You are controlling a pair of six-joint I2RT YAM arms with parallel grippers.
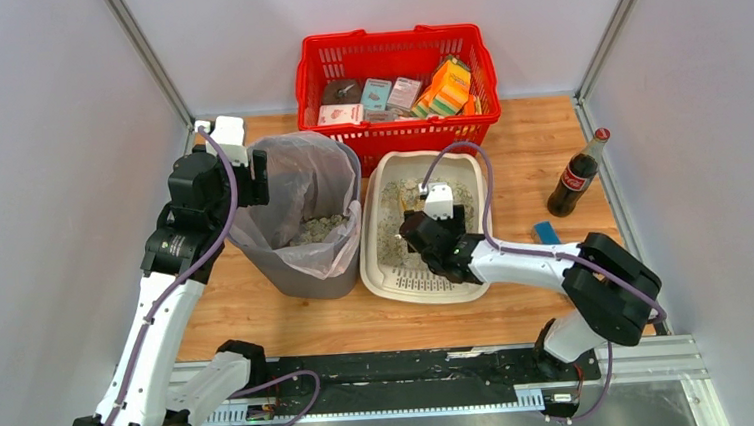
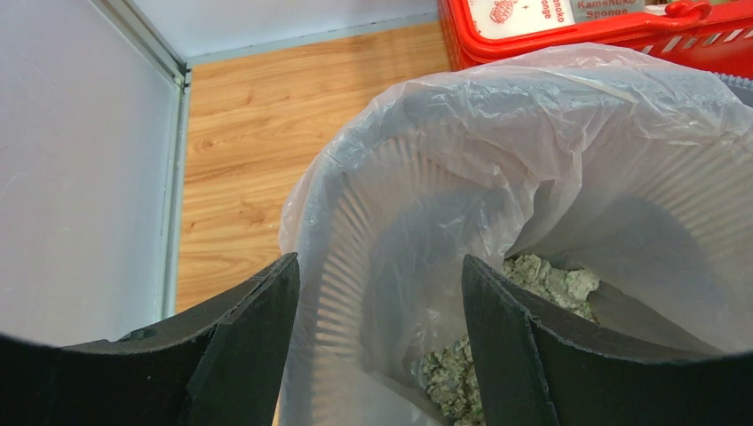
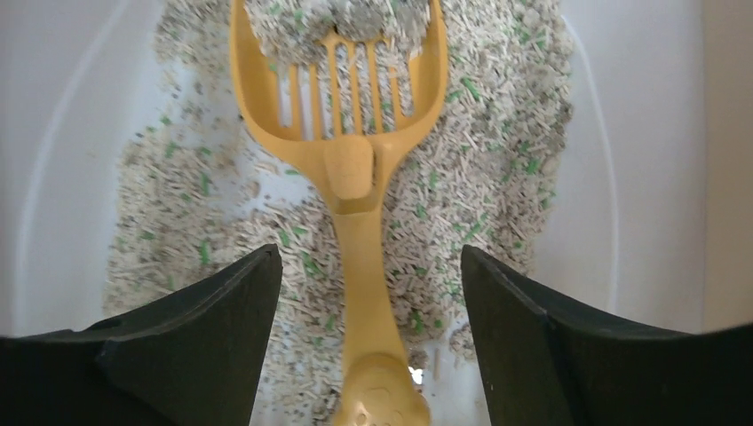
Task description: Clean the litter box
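- Right fingers (image 3: 213, 328): spread wide, gripping nothing. The handle of the yellow litter scoop (image 3: 355, 169) runs up the gap between them, touching neither one as far as I can see.
- The scoop's long axis points straight away from the wrist. The butt of the handle is nearest me and the slotted head is at the far end, with grey clumps (image 3: 355, 18) sitting on it.
- My read: the fingers are already square to the handle, so the grasp needs a small advance and a squeeze, not a turn.
- The scoop lies flat on the granules (image 3: 497, 177), inside the litter box (image 3: 639, 177).
- From above, the litter box (image 1: 405, 287) sits mid-desk (image 1: 509, 154), long side running away from the bases, grate end nearest. The right arm is right over it, so it is clearly the nearer one.
- Left fingers (image 2: 240, 337): also spread and empty, hanging above the grey bin (image 1: 307, 268) beside the box. The bin's clear bag (image 2: 533, 133) already holds clumps.
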